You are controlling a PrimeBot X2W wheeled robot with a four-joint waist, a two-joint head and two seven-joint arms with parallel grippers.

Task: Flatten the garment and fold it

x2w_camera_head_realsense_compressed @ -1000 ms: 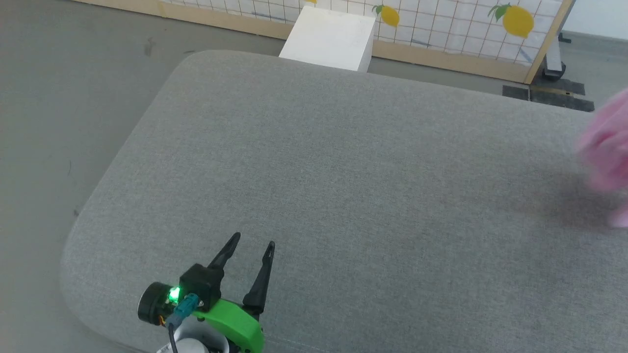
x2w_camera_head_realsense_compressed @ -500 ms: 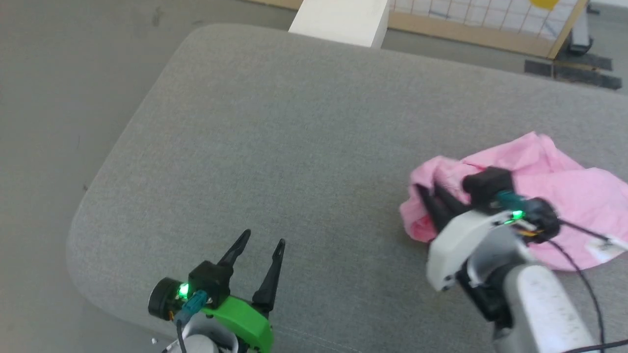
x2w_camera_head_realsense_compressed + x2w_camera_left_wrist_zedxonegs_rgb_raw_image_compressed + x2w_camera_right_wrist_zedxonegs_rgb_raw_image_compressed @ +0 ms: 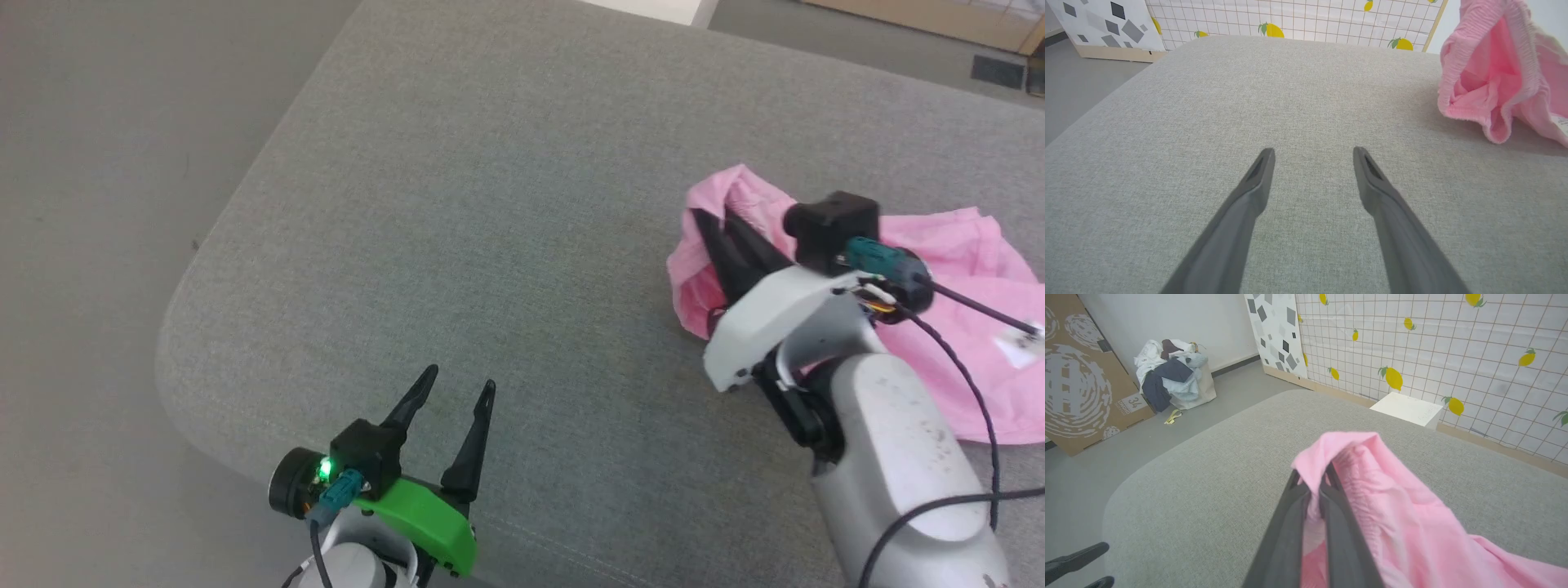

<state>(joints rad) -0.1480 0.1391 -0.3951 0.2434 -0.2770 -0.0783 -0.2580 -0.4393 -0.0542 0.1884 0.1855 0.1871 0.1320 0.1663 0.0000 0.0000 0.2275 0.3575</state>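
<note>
Grey padded surface (image 3: 490, 196) takes up most of the head view, with grey floor (image 3: 98, 163) to its left. In the right wrist view a lemon-print grid panel (image 3: 1433, 347) stands behind the pad, with a printed cardboard sheet (image 3: 1081, 379), a bag of clothes (image 3: 1175, 375) and a white box (image 3: 1406, 408) on the floor. Pink garment (image 3: 963, 245) lies crumpled on the right part of the pad. Its left end is lifted and the rest lies on the pad, spreading right. Right gripper (image 3: 709, 219) has its fingers pressed together, pinching a fold at that raised end. Left gripper (image 3: 461, 377) is near the pad's front-left corner, fingers spread with nothing between them, well apart from the garment. Small white label (image 3: 1016, 347) sits on the garment's right part.
</note>
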